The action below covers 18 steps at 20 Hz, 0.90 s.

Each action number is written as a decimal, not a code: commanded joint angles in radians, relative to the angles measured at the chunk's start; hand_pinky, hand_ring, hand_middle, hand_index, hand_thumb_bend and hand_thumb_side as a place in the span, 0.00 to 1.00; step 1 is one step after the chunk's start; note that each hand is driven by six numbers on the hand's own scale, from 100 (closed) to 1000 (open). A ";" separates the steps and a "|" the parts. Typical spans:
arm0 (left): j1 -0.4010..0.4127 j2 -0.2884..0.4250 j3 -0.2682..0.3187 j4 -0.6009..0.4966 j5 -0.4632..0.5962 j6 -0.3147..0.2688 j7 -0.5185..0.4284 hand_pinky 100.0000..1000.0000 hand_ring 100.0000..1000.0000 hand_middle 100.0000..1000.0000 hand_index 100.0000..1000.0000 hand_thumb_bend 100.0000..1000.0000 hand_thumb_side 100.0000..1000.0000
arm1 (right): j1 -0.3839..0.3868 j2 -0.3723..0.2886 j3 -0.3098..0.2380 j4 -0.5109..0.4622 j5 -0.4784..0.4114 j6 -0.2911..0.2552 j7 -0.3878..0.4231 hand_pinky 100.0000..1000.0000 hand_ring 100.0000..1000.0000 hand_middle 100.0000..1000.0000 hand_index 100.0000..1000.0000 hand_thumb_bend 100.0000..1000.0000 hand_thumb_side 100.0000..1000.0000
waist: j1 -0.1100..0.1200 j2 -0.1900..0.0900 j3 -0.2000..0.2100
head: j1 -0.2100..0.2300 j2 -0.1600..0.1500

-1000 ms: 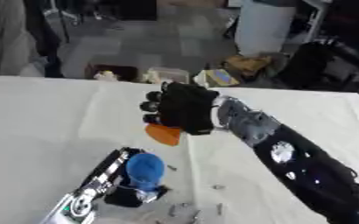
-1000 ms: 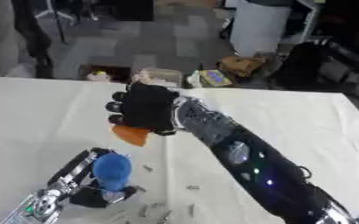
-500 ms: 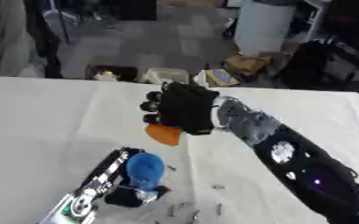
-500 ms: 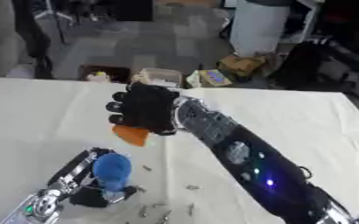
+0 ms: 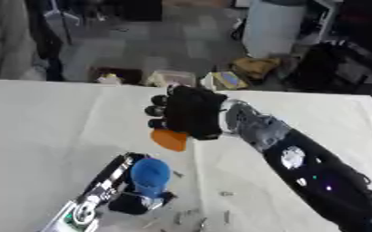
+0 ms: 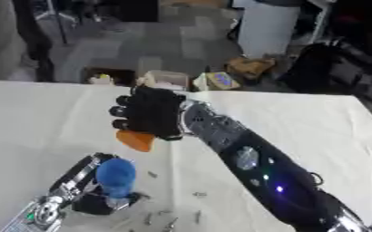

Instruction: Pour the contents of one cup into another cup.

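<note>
My right hand (image 5: pixel 191 112) is curled round an orange cup (image 5: pixel 170 140), holding it above the white table with the cup tipped downward to the left. Only the cup's lower part shows under the black fingers. Just below it stands a blue cup (image 5: pixel 150 174), held upright by my left hand (image 5: pixel 138 202), whose dark fingers wrap the cup's base. The left forearm (image 5: pixel 94 195) runs in from the lower left edge. The orange cup hangs a short way above and slightly right of the blue cup's top.
Several small grey bits (image 5: pixel 226 194) lie scattered on the white tablecloth (image 5: pixel 46 122) near the blue cup. Beyond the table's far edge the floor holds boxes (image 5: pixel 229 79), a white bin (image 5: pixel 272 27) and dark bags.
</note>
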<state>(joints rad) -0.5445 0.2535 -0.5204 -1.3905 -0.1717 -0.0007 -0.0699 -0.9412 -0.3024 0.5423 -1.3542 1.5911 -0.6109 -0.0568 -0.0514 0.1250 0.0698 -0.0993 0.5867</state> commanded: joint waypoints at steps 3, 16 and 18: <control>-0.019 0.003 0.004 -0.019 0.004 0.001 0.004 0.00 0.15 0.10 0.42 0.40 0.00 | -0.022 -0.011 -0.013 -0.008 -0.001 0.000 -0.005 0.50 0.54 0.50 0.62 0.06 0.00 | 0.007 -0.017 0.000 | 0.001 -0.010; 0.009 0.015 0.077 0.024 -0.093 -0.007 0.169 0.12 0.19 0.14 0.45 0.54 0.08 | -0.013 -0.035 -0.075 -0.068 -0.079 0.064 -0.010 0.48 0.52 0.49 0.62 0.06 0.00 | 0.010 -0.017 -0.005 | 0.008 -0.015; 0.022 0.019 0.103 0.042 -0.113 -0.008 0.240 0.15 0.21 0.16 0.47 0.60 0.11 | 0.000 -0.049 -0.098 -0.098 -0.124 0.092 -0.008 0.45 0.50 0.47 0.62 0.05 0.00 | 0.010 -0.015 -0.008 | 0.012 -0.016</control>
<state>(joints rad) -0.5104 0.2548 -0.4416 -1.3439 -0.2689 -0.0071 0.1338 -0.9256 -0.3235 0.4694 -1.4200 1.4952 -0.5355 -0.0628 -0.0458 0.1248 0.0619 -0.0912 0.5795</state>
